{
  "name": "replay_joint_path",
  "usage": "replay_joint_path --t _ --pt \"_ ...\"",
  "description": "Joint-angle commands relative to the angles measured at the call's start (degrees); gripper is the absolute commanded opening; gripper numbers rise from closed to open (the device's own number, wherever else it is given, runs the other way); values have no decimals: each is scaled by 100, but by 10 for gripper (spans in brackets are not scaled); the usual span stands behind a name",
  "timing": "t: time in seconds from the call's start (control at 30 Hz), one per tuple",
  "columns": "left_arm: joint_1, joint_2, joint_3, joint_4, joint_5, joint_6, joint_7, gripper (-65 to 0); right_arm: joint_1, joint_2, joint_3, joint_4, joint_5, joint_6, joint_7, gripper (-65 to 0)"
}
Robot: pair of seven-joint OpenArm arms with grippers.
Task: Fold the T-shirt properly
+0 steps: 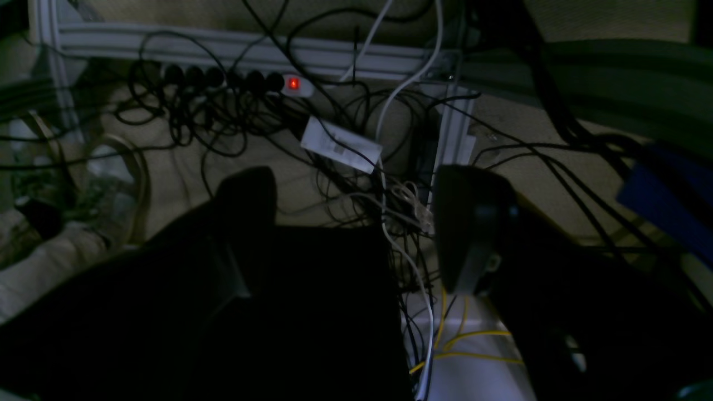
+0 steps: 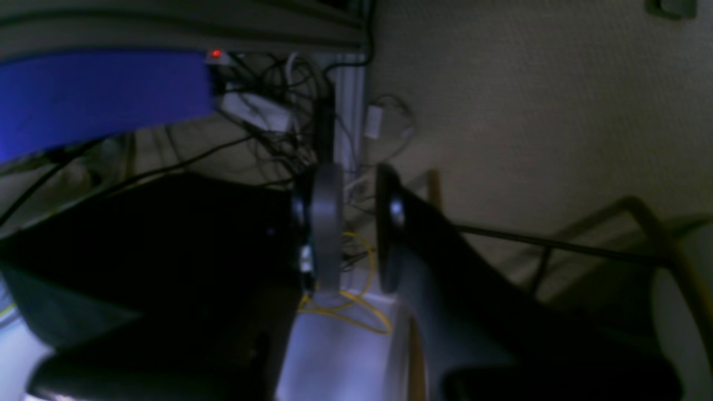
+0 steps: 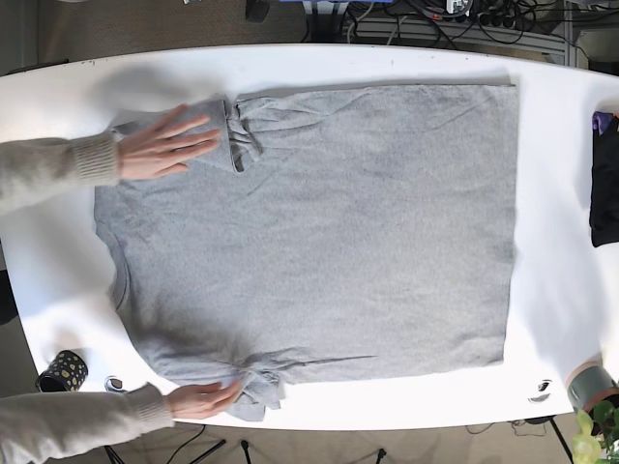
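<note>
A grey T-shirt lies spread flat on the white table in the base view, collar to the left. A person's hand presses the upper sleeve and another hand presses the lower sleeve. Neither arm shows in the base view. My left gripper is open and empty, hanging over the floor and cables. My right gripper is also empty, its jaws a narrow gap apart, over the floor beside the table frame. The shirt does not show in either wrist view.
A black folded item lies at the table's right edge. A dotted cup stands at the lower left corner, and a potted plant at the lower right. A power strip and tangled cables lie on the floor.
</note>
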Motion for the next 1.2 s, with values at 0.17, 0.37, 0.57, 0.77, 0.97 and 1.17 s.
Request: replay_joint_path --t 0.17,0.37,0.57,0.77,0.97,1.17 --pt "883 9 -6 1324 -6 0 -73 -249 -910 162 21 1159 28 36 27 -555" --pt "1508 9 -6 2344 -6 0 -73 -247 -1578 153 294 1950 28 53 27 -555" --pt "1982 -26 -50 3425 -15 0 -64 -247 -2158 153 320 2856 28 53 19 -555" --pt "2316 -105 -279 4709 -156 -44 -64 -244 -2721 92 645 3893 37 53 19 -555" --pt "2343 -316 -648 5262 -1281 -545 -20 -243 -2941 92 707 4878 37 45 -500 -555" --pt "2158 -307 -1272 5588 -2512 -818 508 -246 -2914 -110 1147 5370 46 62 -808 -556"
